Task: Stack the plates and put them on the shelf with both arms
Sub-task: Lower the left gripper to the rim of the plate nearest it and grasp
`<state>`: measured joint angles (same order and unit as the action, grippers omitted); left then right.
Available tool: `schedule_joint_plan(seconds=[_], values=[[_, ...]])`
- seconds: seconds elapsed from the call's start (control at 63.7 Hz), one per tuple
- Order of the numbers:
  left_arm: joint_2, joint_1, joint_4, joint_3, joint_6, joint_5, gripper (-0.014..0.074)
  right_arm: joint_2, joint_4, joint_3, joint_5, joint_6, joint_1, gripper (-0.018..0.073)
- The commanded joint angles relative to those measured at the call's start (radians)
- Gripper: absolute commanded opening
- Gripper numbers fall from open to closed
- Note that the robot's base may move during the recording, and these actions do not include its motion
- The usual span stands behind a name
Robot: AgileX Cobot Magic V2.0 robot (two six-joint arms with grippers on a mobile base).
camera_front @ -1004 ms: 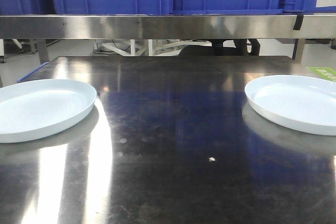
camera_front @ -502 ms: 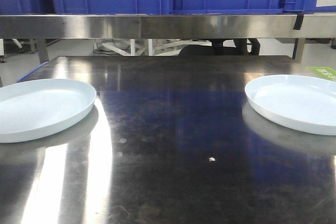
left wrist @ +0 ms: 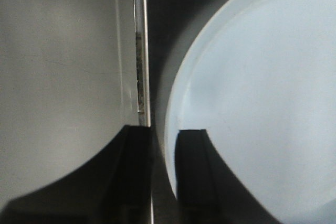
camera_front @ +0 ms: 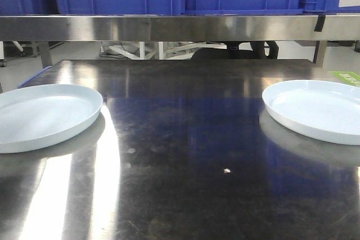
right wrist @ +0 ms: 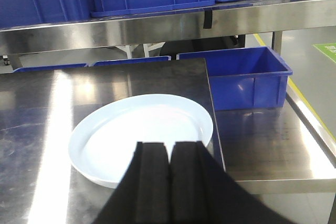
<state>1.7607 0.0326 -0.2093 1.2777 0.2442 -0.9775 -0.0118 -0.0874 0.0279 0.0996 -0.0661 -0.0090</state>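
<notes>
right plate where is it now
The right plate lies on the tabletop near its right edge in the front view; in the right wrist view it is just ahead of the right tool.

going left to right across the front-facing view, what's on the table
left plate → bare dark tabletop → small white speck → right plate

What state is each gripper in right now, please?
Left gripper: open, holding nothing.
Right gripper: closed, holding nothing.
</notes>
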Motion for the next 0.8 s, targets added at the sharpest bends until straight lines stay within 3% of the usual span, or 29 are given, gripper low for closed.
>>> schedule_joint_plan(seconds=[0.0,0.126,0.785], values=[[-0.04,0.001,-0.024,0.033,-0.012,0.004,0.034,-0.018,0.01,0.002,-0.082,0.004,-0.002,0.0053],[-0.017,0.001,-0.024,0.033,-0.012,-0.003,0.0384,-0.018,0.01,0.002,-0.082,0.004,-0.002,0.0053],[0.04,0.001,-0.024,0.033,-0.012,-0.014,0.0382,-0.018,0.01,0.002,-0.082,0.004,-0.002,0.0053]])
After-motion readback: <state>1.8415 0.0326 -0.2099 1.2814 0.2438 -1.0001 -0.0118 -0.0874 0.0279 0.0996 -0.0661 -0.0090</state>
